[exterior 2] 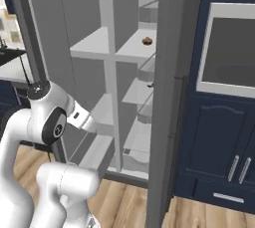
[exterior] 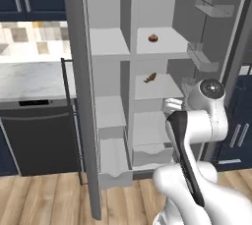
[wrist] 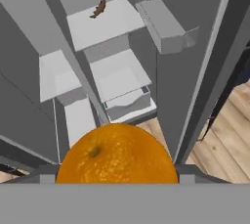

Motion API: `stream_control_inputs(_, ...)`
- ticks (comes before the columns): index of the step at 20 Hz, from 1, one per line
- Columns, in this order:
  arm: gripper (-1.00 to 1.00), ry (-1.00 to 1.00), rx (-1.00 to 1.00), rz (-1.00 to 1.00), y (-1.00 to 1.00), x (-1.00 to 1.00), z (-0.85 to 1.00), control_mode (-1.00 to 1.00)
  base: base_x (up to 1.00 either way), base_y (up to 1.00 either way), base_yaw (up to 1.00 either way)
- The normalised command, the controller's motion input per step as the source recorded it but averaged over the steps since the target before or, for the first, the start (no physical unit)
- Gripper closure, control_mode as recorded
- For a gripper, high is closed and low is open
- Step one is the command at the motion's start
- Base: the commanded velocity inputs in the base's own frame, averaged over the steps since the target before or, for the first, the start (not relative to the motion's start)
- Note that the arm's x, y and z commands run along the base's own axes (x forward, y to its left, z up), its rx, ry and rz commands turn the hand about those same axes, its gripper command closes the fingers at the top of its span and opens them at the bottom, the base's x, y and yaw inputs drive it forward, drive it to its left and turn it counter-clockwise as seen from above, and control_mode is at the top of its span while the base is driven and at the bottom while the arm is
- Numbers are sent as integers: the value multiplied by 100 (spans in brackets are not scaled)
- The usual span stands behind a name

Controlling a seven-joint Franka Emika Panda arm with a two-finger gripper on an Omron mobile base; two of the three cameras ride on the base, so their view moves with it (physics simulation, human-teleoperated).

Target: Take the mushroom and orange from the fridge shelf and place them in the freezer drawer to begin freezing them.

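Round, dimpled bright orange held against the gripper, its jaws clamped on the fruit's sides. Your risk: releasing over the wider grey drawer rather than the narrow light-grey freezer drawer, below and ahead. The small brown mushroom sits on the upper light-grey fridge shelf.

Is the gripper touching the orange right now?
Touching. In the hand view the orange sits right at the camera, wedged between the gripper's fingertips, with no gap at either side.
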Motion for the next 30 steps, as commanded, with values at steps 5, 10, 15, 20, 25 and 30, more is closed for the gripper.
stream_control_inputs(5, 100, 0, 0, 0, 0, 0, 0, 100, -6, 34, 28)
stream_control_inputs(10, 100, 5, -1, 1, 0, 32, -12, -100, 4, 10, 6)
stream_control_inputs(15, 100, 9, 0, 20, 6, 95, -57, -100, 0, 0, 0)
stream_control_inputs(20, 100, 1, 0, 45, 5, 88, -72, -100, 0, 0, 0)
stream_control_inputs(25, 100, 5, -6, 42, 4, 18, -73, -100, 0, 0, 0)
stream_control_inputs(30, 100, 21, -12, 28, 21, 6, -50, -100, 0, 0, 0)
